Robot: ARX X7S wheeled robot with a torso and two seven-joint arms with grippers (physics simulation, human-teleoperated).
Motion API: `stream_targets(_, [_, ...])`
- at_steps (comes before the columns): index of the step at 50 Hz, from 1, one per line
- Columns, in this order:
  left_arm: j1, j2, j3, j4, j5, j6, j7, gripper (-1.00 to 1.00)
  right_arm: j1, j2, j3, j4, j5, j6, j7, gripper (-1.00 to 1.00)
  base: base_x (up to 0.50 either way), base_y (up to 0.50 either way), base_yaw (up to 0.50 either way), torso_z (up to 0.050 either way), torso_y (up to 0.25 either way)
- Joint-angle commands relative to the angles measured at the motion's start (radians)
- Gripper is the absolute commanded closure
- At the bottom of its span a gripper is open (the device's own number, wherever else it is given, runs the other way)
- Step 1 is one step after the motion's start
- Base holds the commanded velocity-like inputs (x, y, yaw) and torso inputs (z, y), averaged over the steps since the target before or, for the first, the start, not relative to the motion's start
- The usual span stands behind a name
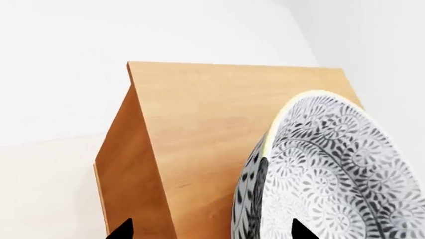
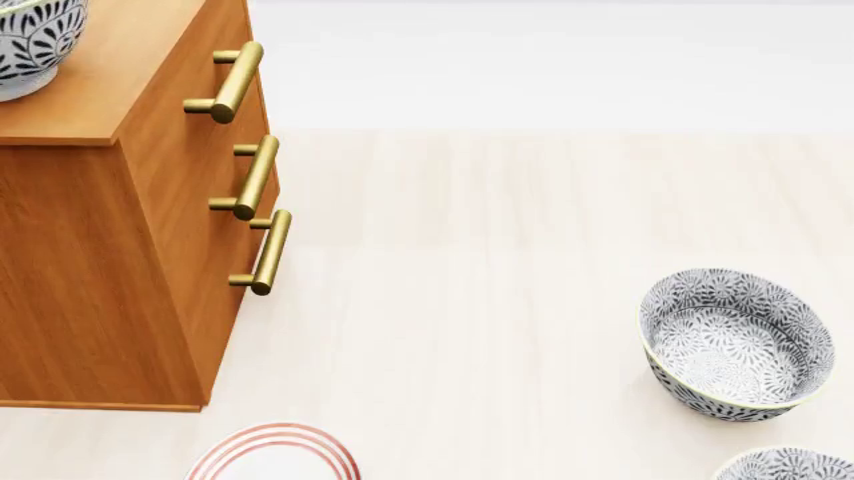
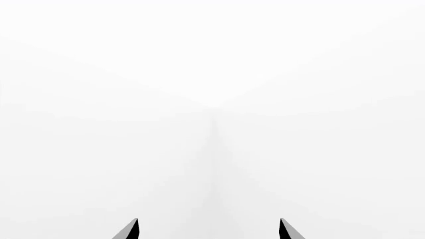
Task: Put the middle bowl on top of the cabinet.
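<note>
In the head view, a deep round white bowl with a dense grey-black floral pattern (image 2: 30, 45) sits at the far left, on the flat top of a tall orange-brown wooden drawer cabinet (image 2: 100, 290). Only part of this bowl shows, cut by the frame's edge. The cabinet fills the left side of the view. Three brass bar handles (image 2: 254, 178) run down its front face, one below the other. Beside the cabinet's lower corner, at the bottom edge, lies part of a flat white plate with red rings (image 2: 274, 455) on the pale wooden floor (image 2: 481, 330). Well apart, to the right, a second patterned bowl (image 2: 737, 343) stands upright on the floor, and just below it the rim of a third patterned bowl (image 2: 787, 465) shows at the bottom edge. No arm appears in this view.

In the left wrist view, the left gripper (image 1: 212, 231) shows only as two dark fingertips set wide apart. The patterned bowl stands between and beyond them, close to the camera with its pale rim visible, above the cabinet's top surface. One fingertip lies in front of the bowl's inner face; whether it touches the bowl cannot be told, so the grip is unclear.

In the right wrist view, the right gripper (image 3: 209, 231) shows two dark fingertips spread apart with nothing between them, facing blank white walls (image 3: 212, 74).
</note>
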Motion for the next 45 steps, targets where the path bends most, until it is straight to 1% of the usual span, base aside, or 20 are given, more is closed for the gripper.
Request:
stream_targets(1, [0.0, -0.021, 0.006, 0.049, 0.012, 0.013, -0.014, -1.0, 0.0, 0.0, 0.002, 0.0, 0.001, -0.003, -0.002, -1.0, 0.0, 0.0, 0.0, 0.0, 0.0])
stream_targets(6, [-0.003, -0.074, 0.009, 0.187, 0.048, 0.062, -0.048, -1.0, 0.0, 0.0, -0.002, 0.0, -0.003, -0.004, -0.003, -1.0, 0.0, 0.0, 0.0, 0.0, 0.0])
stream_targets(14, [-0.021, -0.169, 0.026, 0.422, 0.127, 0.125, -0.144, -1.0, 0.0, 0.0, 0.0, 0.0, -0.002, -0.006, -0.004, -1.0, 0.0, 0.0, 0.0, 0.0, 0.0])
stream_targets(28, [-0.042, -0.285, 0.059, 0.671, 0.237, 0.17, -0.254, -1.0, 0.0, 0.0, 0.002, 0.0, 0.0, -0.008, -0.005, -1.0, 0.0, 0.0, 0.0, 0.0, 0.0])
stream_targets(33, [-0.047, -0.34, 0.076, 0.795, 0.295, 0.189, -0.294, -1.0, 0.0, 0.0, 0.005, 0.0, 0.0, -0.01, -0.007, -1.0, 0.0, 0.0, 0.0, 0.0, 0.0])
stream_targets(34, [-0.05, -0.358, 0.083, 0.834, 0.312, 0.187, -0.298, -1.0, 0.0, 0.0, 0.006, 0.0, 0.002, -0.011, -0.007, -1.0, 0.0, 0.0, 0.0, 0.0, 0.0])
stream_targets(39, [-0.046, -0.398, 0.11, 0.924, 0.336, 0.203, -0.311, -1.0, 0.0, 0.0, 0.011, 0.0, 0.007, -0.013, -0.009, -1.0, 0.0, 0.0, 0.0, 0.0, 0.0])
stream_targets(42, [-0.039, -0.418, 0.12, 0.975, 0.364, 0.211, -0.289, -1.0, 0.0, 0.0, 0.014, 0.0, 0.008, -0.013, -0.01, -1.0, 0.0, 0.0, 0.0, 0.0, 0.0])
stream_targets(45, [-0.041, -0.447, 0.135, 1.039, 0.415, 0.22, -0.297, -1.0, 0.0, 0.0, 0.015, 0.0, 0.01, -0.012, -0.012, -1.0, 0.0, 0.0, 0.0, 0.0, 0.0])
